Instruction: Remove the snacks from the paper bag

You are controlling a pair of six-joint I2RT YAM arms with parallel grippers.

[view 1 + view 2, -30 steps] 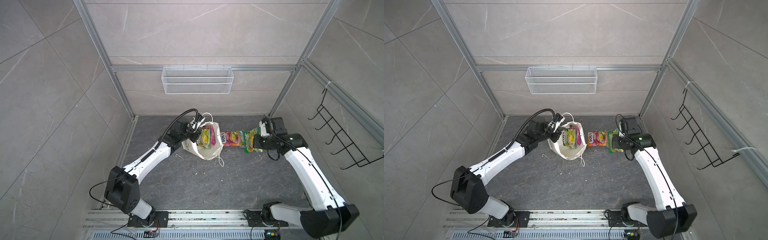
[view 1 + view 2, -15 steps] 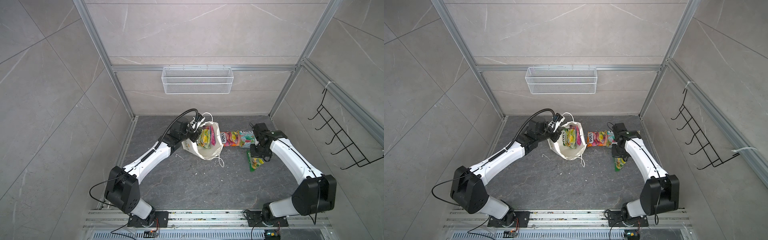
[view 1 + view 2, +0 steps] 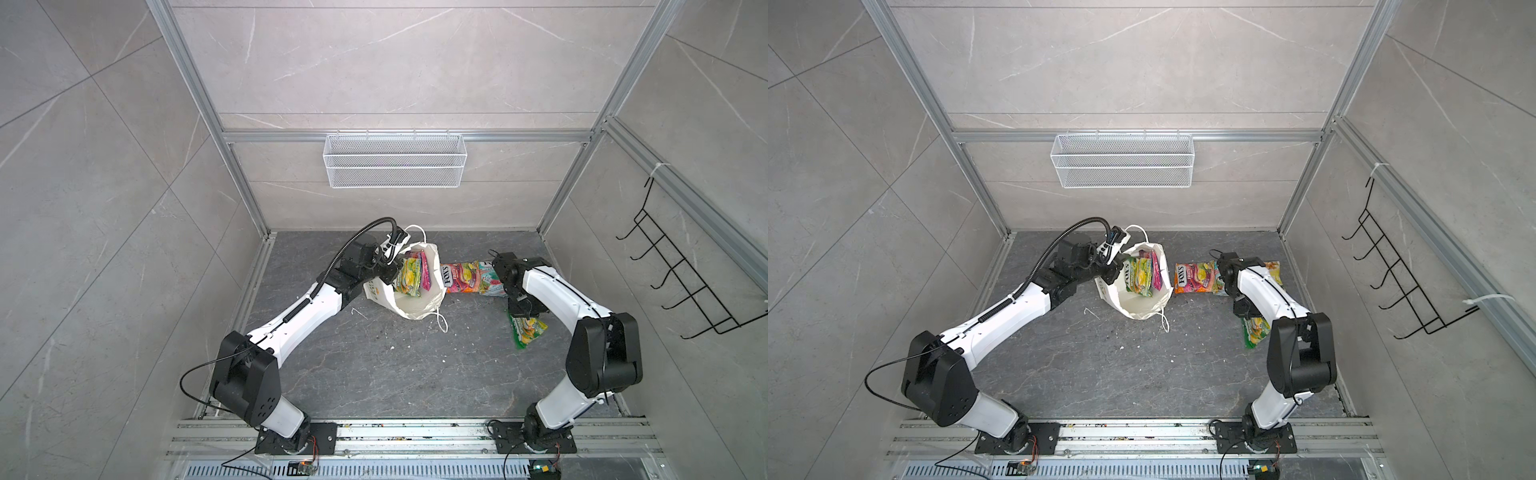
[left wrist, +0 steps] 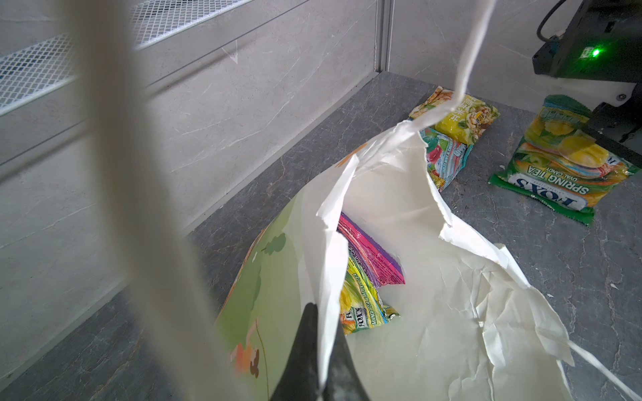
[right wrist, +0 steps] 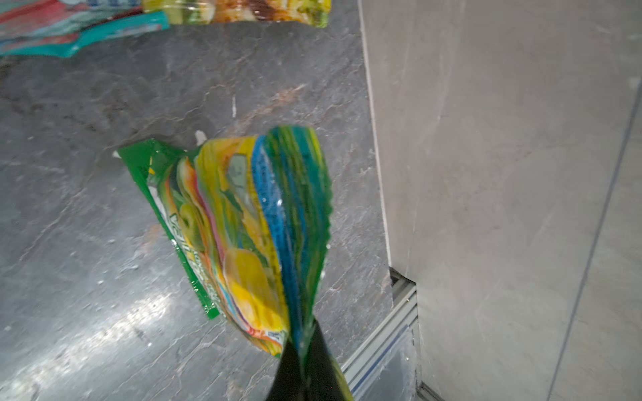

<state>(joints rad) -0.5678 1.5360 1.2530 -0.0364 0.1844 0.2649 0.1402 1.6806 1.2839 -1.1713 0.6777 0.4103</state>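
Pinching FOX'S SPRING TEA packet [image 4: 562, 163]: right tool [image 5: 301, 342].

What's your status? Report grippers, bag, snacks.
Left gripper shut on rim of white flower-print paper bag. Right gripper shut on green FOX'S Spring Tea packet. Yellow-green packet, purple packet in bag; orange-red packet, teal packet, yellow packet out. Nothing blocking.

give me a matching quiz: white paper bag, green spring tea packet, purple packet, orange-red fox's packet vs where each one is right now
1 white flower-print paper bag
2 green Spring Tea packet
3 magenta-purple packet
4 orange-red FOX'S packet

a inside the bag
b rim pinched by the left gripper
c flat on the floor beside the bag
d clamped in the right gripper

Pairs: 1-b, 2-d, 3-a, 4-c
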